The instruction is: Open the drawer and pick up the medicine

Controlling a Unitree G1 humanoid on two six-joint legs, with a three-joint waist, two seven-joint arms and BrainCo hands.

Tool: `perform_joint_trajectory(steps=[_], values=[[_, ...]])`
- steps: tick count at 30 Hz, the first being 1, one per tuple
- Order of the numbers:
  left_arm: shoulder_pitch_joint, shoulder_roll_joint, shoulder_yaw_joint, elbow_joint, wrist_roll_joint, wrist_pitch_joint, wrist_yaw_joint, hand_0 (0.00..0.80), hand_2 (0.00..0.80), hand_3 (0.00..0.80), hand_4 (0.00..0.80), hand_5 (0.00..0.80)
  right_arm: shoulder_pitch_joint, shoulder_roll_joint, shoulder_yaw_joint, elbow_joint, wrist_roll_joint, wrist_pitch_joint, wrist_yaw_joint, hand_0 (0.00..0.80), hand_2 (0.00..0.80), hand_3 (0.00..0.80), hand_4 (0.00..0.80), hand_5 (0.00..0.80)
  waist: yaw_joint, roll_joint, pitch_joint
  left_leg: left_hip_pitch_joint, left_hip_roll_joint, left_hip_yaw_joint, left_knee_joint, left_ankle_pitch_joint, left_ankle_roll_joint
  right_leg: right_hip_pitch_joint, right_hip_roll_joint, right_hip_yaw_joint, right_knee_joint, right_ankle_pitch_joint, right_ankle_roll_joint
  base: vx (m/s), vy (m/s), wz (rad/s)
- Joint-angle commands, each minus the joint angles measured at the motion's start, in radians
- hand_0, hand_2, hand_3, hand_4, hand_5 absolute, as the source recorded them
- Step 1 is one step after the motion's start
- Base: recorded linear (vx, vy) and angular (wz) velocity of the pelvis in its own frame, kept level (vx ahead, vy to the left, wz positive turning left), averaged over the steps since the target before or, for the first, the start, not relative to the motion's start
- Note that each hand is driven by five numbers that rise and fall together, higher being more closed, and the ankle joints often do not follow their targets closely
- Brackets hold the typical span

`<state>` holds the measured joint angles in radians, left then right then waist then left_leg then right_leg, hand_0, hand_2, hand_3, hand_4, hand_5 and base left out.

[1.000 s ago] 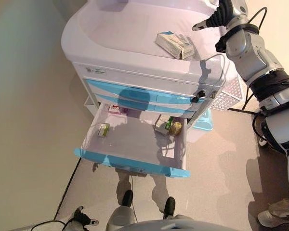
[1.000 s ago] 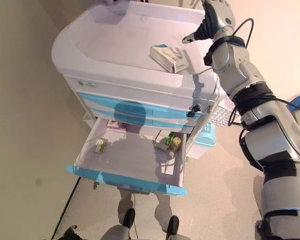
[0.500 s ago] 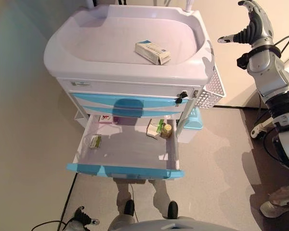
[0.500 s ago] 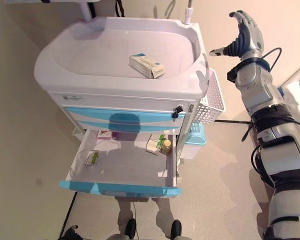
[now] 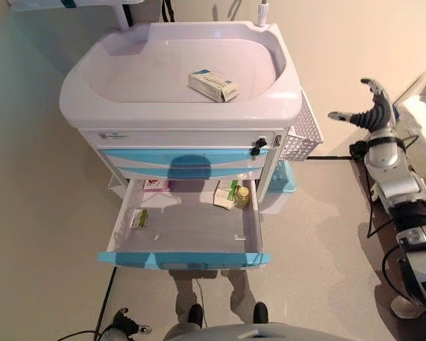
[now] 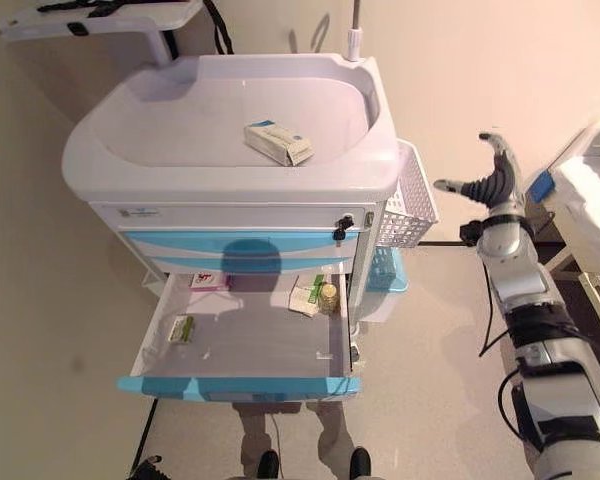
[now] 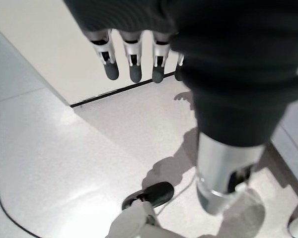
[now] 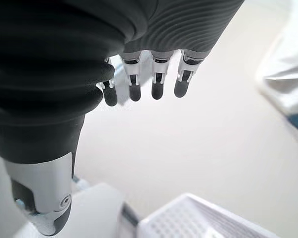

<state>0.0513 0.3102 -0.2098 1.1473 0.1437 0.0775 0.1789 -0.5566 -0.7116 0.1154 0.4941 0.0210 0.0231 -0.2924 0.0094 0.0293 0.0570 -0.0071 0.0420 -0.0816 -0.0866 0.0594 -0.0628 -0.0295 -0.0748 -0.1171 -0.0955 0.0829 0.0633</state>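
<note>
A white medical cart (image 5: 177,106) with pale blue drawer fronts stood on a light grey floor (image 5: 319,234) against a beige wall. Its top formed a shallow tray, and on that tray, toward the robot's right side, lay a white and teal medicine box (image 5: 213,84), flat and resting free of either hand. A white mesh basket (image 5: 302,135) hung on the cart's right side.

The bottom drawer (image 5: 184,231) was pulled fully out, its blue front edge nearest the robot. Inside, near the left wall, lay a small green and white packet (image 5: 138,217). At the back left corner sat a small pink and white box (image 5: 155,185). At the back right corner were a green and white carton (image 5: 226,195) and, touching it, a small yellowish bottle (image 5: 242,196). The middle of the drawer floor was bare.

The robot's right hand (image 5: 373,114) was raised in the air to the right of the cart, well apart from it, beyond the mesh basket. Its fingers (image 8: 156,82) were straight and relaxed, the thumb held apart, grasping nothing. Behind it, the edge of a bed with white bedding (image 6: 590,190) showed.

The left hand (image 7: 139,59) hung low beside the robot over the floor, its fingers extended and empty, far from the cart.
</note>
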Motion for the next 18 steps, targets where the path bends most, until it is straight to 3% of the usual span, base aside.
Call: perform_joint_trajectory(steps=[1,12,18], values=[[-0.023,0.023,0.030,0.052,0.046,0.004,-0.004,0.000,0.000,0.000,0.000,0.000,0.036,0.000,-0.059,-0.058,0.018,-0.050,0.009,0.000,0.000,0.000,0.000,0.000,-0.001,-0.034,-0.038,-0.033,-0.061,-0.006,0.009,-0.029,0.036,0.004,-0.030,-0.023,0.018,-0.011,0.065,-0.013,-0.006,-0.07],[-0.005,0.020,0.068,0.003,0.062,0.001,-0.034,0.000,0.000,0.000,0.000,0.000,0.347,0.105,-0.205,-0.069,0.082,-0.049,0.061,0.000,0.000,0.000,0.000,0.000,-0.030,-0.016,-0.053,-0.003,-0.060,0.004,0.011,-0.038,0.038,0.028,-0.031,-0.019,0.024,-0.023,0.061,-0.006,-0.002,-0.05],[0.007,0.022,0.079,-0.028,0.053,-0.012,-0.054,0.000,0.000,0.000,0.000,0.000,0.455,0.179,-0.259,0.036,0.169,-0.062,0.082,0.000,0.000,0.000,0.000,0.000,-0.046,-0.007,-0.056,0.009,-0.061,0.004,0.013,-0.041,0.039,0.040,-0.031,-0.017,0.029,-0.033,0.061,-0.002,-0.001,-0.01]])
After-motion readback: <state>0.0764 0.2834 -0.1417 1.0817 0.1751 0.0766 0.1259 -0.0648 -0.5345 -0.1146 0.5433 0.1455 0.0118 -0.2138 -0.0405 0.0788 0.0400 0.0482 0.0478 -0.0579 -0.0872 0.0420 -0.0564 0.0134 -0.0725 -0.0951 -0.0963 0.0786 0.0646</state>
